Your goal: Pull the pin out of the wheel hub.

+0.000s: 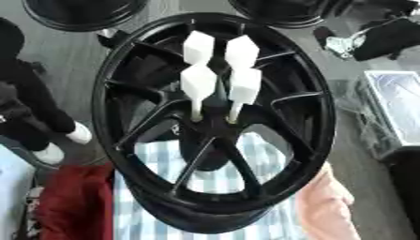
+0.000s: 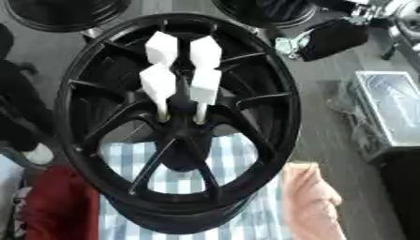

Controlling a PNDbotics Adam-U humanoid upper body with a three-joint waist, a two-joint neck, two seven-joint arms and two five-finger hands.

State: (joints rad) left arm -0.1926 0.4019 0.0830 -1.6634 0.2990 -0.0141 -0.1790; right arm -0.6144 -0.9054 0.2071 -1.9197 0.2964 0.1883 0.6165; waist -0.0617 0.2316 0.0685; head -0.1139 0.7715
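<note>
A black spoked wheel hub stands tilted toward me and fills the middle of both views. Several white pins with blocky hexagonal heads stick out of its centre. The two nearer pins show thin white stems running down into the holes around the hub's centre. Two more white heads sit just above them, their stems hidden behind the lower heads. My right hand shows at the upper right of both views.
The wheel rests on a blue-and-white checked cloth. A red cloth lies at the lower left and a pink cloth at the lower right. Two more black wheels lie beyond, and a silver case stands at the right.
</note>
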